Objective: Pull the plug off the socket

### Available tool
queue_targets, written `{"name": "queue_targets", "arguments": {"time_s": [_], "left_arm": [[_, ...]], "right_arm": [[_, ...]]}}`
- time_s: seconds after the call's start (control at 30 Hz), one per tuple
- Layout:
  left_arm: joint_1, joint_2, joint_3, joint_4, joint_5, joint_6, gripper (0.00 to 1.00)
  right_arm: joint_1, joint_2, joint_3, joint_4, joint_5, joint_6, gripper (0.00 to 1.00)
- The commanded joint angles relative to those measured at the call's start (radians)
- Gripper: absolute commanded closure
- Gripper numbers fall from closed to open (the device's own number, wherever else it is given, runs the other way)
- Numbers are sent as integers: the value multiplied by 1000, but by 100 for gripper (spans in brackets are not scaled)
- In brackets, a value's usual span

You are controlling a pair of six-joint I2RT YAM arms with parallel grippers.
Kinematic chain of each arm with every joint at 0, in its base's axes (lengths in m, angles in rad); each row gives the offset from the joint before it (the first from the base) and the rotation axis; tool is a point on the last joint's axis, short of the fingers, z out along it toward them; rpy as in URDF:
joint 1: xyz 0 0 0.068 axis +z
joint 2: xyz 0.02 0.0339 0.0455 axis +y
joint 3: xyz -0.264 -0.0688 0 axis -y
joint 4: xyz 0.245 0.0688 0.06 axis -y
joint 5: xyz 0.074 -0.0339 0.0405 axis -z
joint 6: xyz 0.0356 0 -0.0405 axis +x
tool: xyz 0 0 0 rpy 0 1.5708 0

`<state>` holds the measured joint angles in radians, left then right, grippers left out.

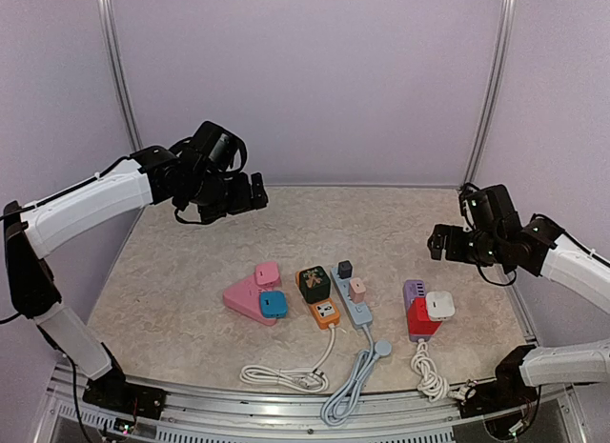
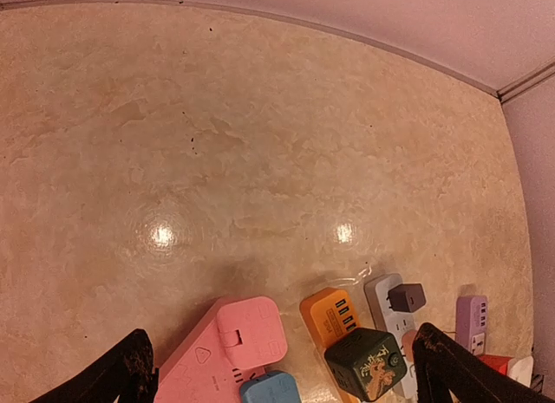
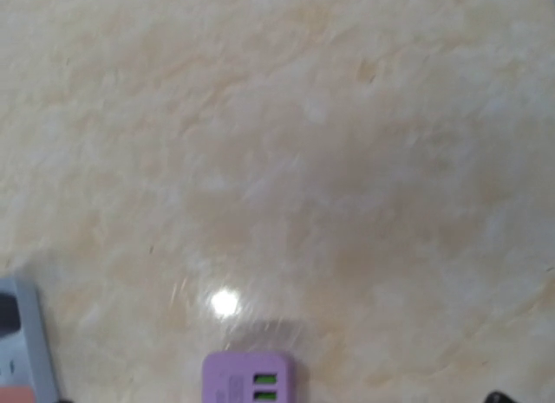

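Cords (image 1: 343,393) coil nearest you; plugs (image 1: 315,283) sit in strips (image 1: 356,312) at six o'clock on the surface (image 1: 181,271). Left hand (image 1: 254,193) and right hand (image 1: 435,243) hang wide open, empty. Unless you pin it, a strip may lift.

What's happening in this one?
Nothing is being handled yet. Both arms hover above the table, with the left pincer and the right pincer open and empty. Power strips lie near the front edge, from the pink strip to the purple strip, plugs seated, including a white plug.
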<state>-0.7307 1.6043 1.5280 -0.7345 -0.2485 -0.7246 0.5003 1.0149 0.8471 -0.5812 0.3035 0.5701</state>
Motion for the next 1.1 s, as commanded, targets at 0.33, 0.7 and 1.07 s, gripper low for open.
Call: {"name": "queue_targets", "arguments": {"time_s": [0.33,0.7,1.07], "left_arm": [[-30,13,3,27,68,51,1],[-42,23,-14,49,127,53,1],[-44,42,-19,87,170,67,1]], "right_arm": [[-49,-46,-83,-17,-243,12,0],[-52,-124,-143,-102,-302,60,6],[-51,-252,-228,-223,-422,127,14]]}}
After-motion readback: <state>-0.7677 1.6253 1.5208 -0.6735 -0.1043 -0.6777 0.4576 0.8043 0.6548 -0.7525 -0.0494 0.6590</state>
